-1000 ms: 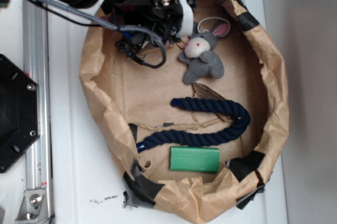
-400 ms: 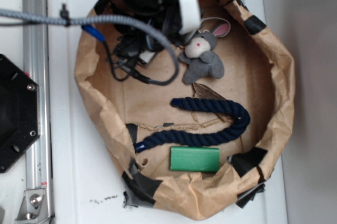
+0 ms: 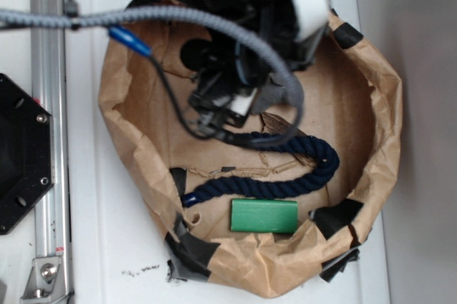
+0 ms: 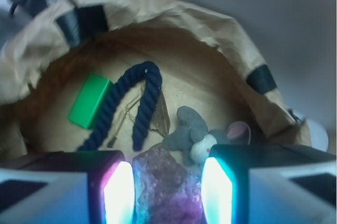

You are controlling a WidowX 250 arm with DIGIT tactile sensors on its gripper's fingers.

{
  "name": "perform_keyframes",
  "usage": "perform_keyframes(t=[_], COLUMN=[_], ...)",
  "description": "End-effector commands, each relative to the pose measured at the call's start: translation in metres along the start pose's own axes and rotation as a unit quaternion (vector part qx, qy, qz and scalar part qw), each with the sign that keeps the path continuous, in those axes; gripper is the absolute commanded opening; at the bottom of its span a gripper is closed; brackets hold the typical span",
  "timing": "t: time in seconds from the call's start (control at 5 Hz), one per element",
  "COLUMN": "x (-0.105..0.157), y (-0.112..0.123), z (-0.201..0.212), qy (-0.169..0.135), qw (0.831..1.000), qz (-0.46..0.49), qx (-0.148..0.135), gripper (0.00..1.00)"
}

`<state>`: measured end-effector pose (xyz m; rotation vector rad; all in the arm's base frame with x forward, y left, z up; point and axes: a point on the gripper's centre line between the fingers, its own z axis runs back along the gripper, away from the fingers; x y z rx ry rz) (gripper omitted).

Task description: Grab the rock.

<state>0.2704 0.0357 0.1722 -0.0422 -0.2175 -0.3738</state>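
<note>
Arm (image 3: 243, 40) over paper basin (image 3: 378, 140) — rope (image 3: 285, 175), green block (image 3: 264, 216)

Exterior overhead; wrist low, close; both show rope (image 3: 285, 175) (image 4: 134, 103).

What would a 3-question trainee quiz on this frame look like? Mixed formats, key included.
1. True or false: in the wrist view, the rock sits between the jaws of the gripper.
2. Multiple choice: in the wrist view, what lies directly beside the green block?
A. the plush mouse
B. the navy rope
C. the rock
3. Fill in: everything sits inside a brown ___ basin patched with black tape.

Key:
1. True. The rock fills the gap between the lit pads; firm contact cannot be told.
2. B
3. paper
</note>
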Motion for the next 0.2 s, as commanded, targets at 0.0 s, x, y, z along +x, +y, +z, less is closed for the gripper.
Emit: perform_keyframes(t=[0.0], x=[0.0060], y=[-0.0016], z=[0.0080], qy=[-0.021], qw=[0.994], qz=[0.109], qx=[0.012], gripper=[0.00])
